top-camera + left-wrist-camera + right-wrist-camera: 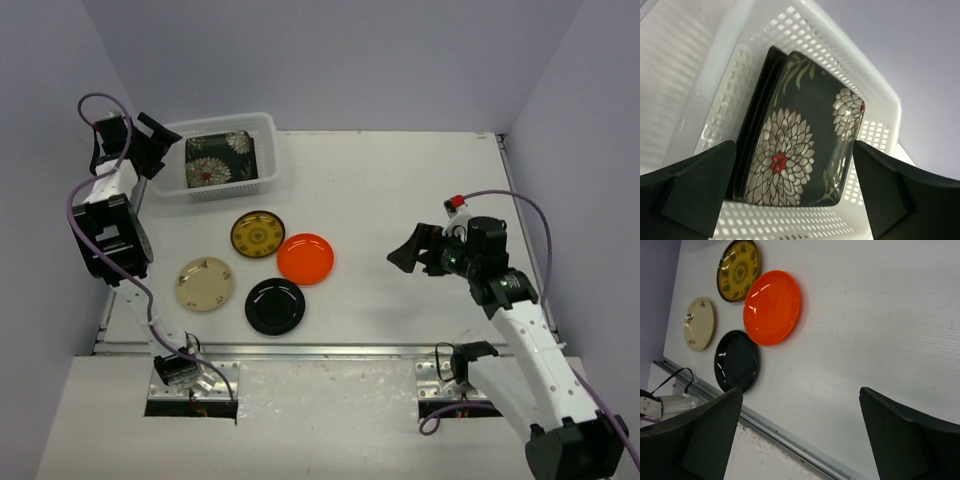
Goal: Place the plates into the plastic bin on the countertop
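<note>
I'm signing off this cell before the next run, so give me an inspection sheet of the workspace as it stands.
Surface: white countertop, metal rail along the near edge.
Job's things: plastic bin at far left holds a flowered plate on top of a stack; how many lie beneath cannot be told. The yellow-patterned plate, orange plate, cream plate and black plate lie flat outside it.
Clutter: nothing seen.
Grippers: left gripper open, empty, at the bin's left end; right gripper open, empty, right of the orange plate.
Cables: purple left cable and right cable loop along the arms.
Surroundings: plain walls on three sides.
</note>
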`<state>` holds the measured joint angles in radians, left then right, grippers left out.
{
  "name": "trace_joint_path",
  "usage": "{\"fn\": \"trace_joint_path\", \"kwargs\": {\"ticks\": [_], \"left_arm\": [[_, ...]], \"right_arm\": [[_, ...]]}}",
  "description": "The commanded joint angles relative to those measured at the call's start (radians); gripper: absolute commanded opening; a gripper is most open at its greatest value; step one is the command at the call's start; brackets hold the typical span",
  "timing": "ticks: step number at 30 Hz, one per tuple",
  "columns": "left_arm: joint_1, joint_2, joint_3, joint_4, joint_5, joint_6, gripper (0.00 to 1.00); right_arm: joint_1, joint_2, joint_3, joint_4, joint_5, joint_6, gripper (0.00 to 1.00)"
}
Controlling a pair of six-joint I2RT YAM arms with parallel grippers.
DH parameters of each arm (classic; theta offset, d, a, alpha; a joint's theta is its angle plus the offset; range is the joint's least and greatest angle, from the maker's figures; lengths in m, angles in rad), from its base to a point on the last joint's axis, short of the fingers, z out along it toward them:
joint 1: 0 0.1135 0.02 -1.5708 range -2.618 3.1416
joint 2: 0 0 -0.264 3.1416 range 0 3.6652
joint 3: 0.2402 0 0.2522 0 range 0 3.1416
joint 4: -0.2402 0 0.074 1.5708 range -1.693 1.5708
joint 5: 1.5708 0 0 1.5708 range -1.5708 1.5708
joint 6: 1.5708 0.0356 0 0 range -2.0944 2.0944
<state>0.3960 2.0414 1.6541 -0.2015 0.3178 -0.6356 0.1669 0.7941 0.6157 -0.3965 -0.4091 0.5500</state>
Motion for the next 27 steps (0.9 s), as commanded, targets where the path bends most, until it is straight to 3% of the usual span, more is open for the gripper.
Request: {"fn": "trace_joint_path", "kwargs": {"ticks": [1, 3, 6, 8, 11, 16, 18, 22, 27], "left_arm": [[-0.030, -0.217, 0.008, -0.115, -0.082, 0.054, 1.00], [-0.052, -0.336, -0.021, -0.140, -0.086, 0.066, 1.00], [-0.079, -0.573, -0.195, -0.068, -0.032, 0.039, 1.00], [-0.084, -0.768, -0.408, 0.040, 0.062, -0.005, 1.00], [-0.107, -1.019, -0.667, 0.102, 0.066, -0.007, 1.00], [-0.112, -1.263, -0.900, 0.040, 0.093, 0.063, 1.00], [-0.112, -1.299, -0.933, 0.016, 0.115, 0.097, 1.00], [-0.114, -1.337, -0.977, -0.052, 0.103, 0.187, 1.00], [-0.170, -1.354, -1.026, -0.049, 0.067, 0.226, 1.00]], "right_arm": [[0.020, 0.206, -0.045, 0.265, -0.097, 0.100, 0.99], [0.047, 0.349, -0.048, 0.362, -0.110, 0.151, 0.99], [0.134, 0.488, -0.015, 0.491, -0.070, 0.189, 0.99], [0.181, 0.616, 0.014, 0.601, -0.063, 0.257, 0.99], [0.219, 0.829, 0.055, 0.763, -0.090, 0.329, 0.96], [0.244, 1.079, 0.105, 0.921, -0.072, 0.418, 0.87], [0.252, 1.152, 0.127, 0.979, -0.063, 0.458, 0.75], [0.263, 1.261, 0.173, 1.019, -0.015, 0.504, 0.40], [0.269, 1.319, 0.176, 1.045, -0.016, 0.521, 0.17]]}}
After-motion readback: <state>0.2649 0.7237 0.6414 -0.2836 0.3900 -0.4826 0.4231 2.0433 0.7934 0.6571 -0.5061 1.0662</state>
